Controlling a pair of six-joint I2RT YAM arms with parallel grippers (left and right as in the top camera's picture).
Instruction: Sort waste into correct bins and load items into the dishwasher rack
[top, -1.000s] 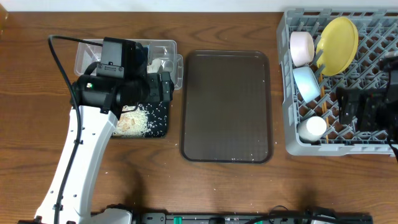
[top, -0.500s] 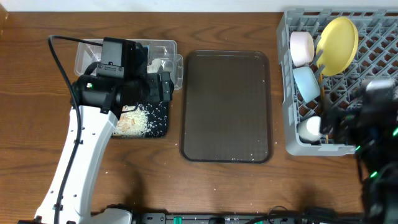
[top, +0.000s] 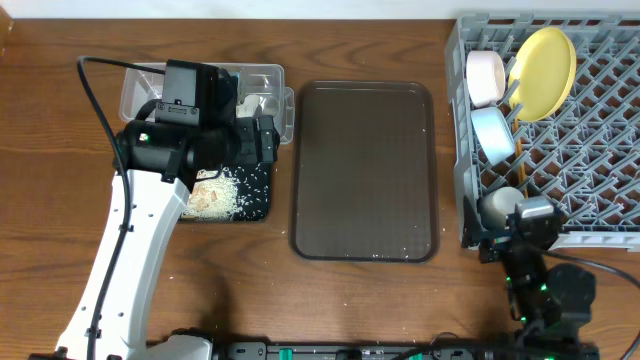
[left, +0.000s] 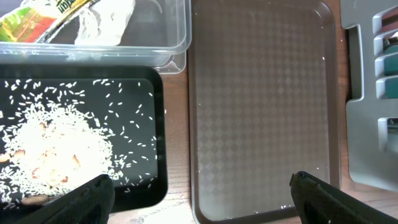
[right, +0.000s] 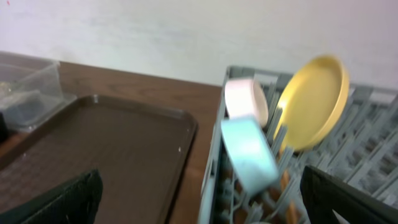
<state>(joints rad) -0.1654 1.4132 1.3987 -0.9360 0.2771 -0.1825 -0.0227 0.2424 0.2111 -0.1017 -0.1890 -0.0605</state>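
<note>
The grey dishwasher rack (top: 600, 215) at the right holds the yellow plate (top: 543, 72), white bowl (top: 485, 77), light blue bowl (top: 492, 133) and small cup (top: 502, 205). A thin wooden strip by the blue bowl may be the chopsticks (top: 520, 166). At the left, the clear tub (left: 168, 46) contains the green-yellow wrapper (left: 37, 18) and crumpled white paper (left: 102, 22). The black tray (left: 158, 180) holds rice scraps (left: 56, 149). My left gripper (left: 202, 199) hangs open and holds nothing over the gap between black tray and serving tray. My right gripper (right: 205, 205) is open and empty, low by the rack's near left corner.
A large brown serving tray (top: 365, 170) lies in the middle with a few rice grains along its edges. The right arm's body (top: 545, 285) sits at the table's front edge below the rack. A pale wall stands behind the table.
The right arm has pulled back from over the rack to its near left corner, uncovering the rack's right part. The left arm has not moved.
</note>
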